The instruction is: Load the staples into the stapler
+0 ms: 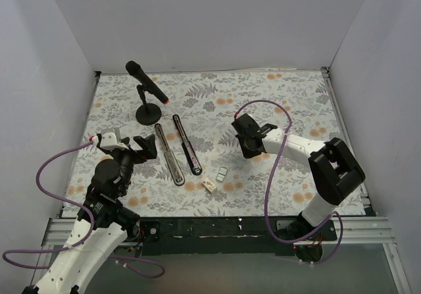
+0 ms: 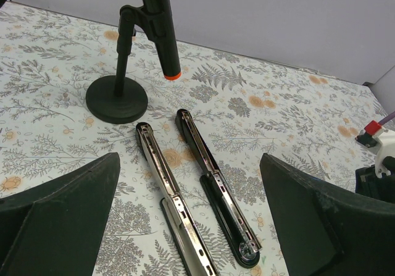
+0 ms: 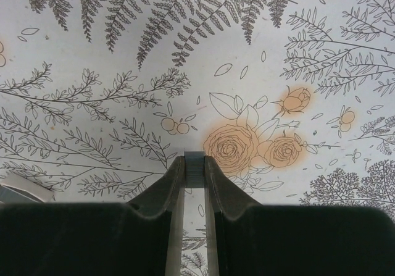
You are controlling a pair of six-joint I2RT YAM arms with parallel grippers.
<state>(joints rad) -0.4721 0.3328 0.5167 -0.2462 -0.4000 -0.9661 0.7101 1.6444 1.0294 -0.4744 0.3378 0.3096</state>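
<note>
Two staplers lie swung open flat on the floral mat, one silvery-grey (image 2: 165, 189) and one black. My left gripper (image 1: 146, 148) hovers just left of them, open wide, and its dark fingers (image 2: 62, 214) frame both staplers with nothing between them. My right gripper (image 1: 248, 150) hangs above the mat right of the staplers, shut on a small grey block of staples (image 3: 195, 163) pinched at its fingertips (image 3: 174, 177). More staples (image 1: 222, 173) and their small tan box (image 1: 210, 185) lie near the front edge.
A black microphone (image 1: 146, 83) on a round stand (image 1: 148, 114) is just behind the staplers' far ends, its orange-ringed tip (image 2: 171, 75) pointing down toward them. White walls enclose the mat on three sides. The right arm's purple cable (image 1: 266, 103) loops above the mat.
</note>
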